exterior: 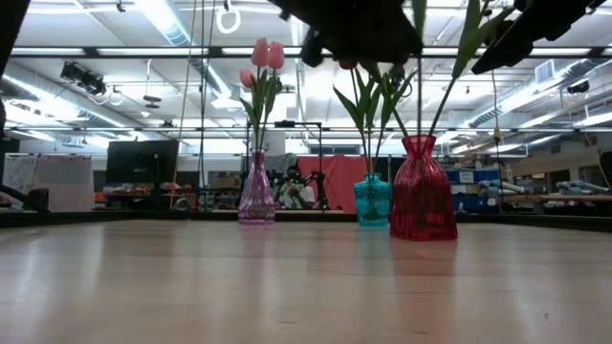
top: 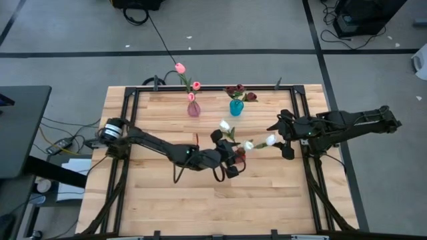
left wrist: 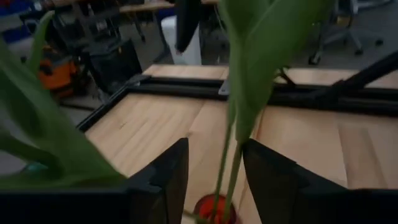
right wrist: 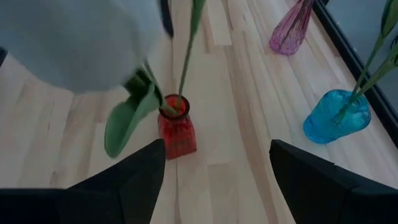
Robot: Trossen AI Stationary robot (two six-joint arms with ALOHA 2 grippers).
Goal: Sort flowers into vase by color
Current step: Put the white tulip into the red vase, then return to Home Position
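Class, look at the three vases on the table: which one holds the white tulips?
The red vase, the one nearest the table's middle. The purple vase holds pink tulips and the blue vase dark red ones.

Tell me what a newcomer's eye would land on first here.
Mid-table, the left gripper hangs open over the red vase, white tulips fanning out of it. Behind stand a purple vase of pink tulips and a blue vase of dark red ones.

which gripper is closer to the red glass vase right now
Left. The left gripper hangs right over the red glass vase, jaws apart around the green stems standing in it. The right gripper is open, off to the vase's side near the table's edge.
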